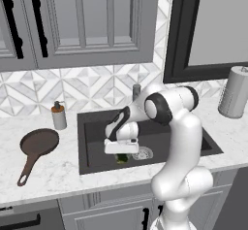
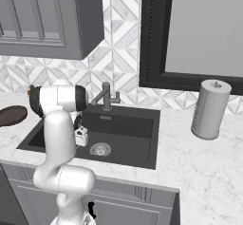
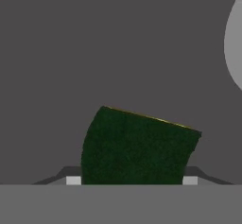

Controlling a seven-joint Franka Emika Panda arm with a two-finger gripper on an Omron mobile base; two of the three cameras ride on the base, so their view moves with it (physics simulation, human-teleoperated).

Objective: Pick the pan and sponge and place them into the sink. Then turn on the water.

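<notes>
From the left base view, the claw (image 1: pixel 122 155) is seen lowered into the sink (image 1: pixel 94 146), with the green sponge (image 1: pixel 121 158) peeking out just beneath the white hand, close to the round drain (image 1: pixel 143 153). The pan (image 1: pixel 38 143) is seen lying on the marble desk (image 1: pixel 48 175) to the left of the sink, its handle pointing toward the near edge, well apart from the basin. A soap dispenser (image 1: pixel 59 116) is set between pan and sink at the far side, and a paper towel roll (image 1: pixel 235 92) is stood far right. From the right base view, the sink (image 2: pixel 137 134) is seen head on, the faucet (image 2: pixel 106 96) raised at its far rim, the drain (image 2: pixel 100 149) bare on the floor; the hand is seen down in the left part of the basin, the claw itself hidden behind the arm. The pan (image 2: pixel 12 115) is glimpsed at the left edge, on the desk (image 2: pixel 209 162). The paper towel roll (image 2: pixel 210 109) is stood to the right. From the hand view, the sponge (image 3: pixel 137 147) is seen clamped between the fingers (image 3: pixel 190 180), tilted, dark green with a thin yellow edge on top, over the grey sink floor (image 3: pixel 94 53); a pale curve of the drain (image 3: pixel 234 43) is caught at the right edge.
</notes>
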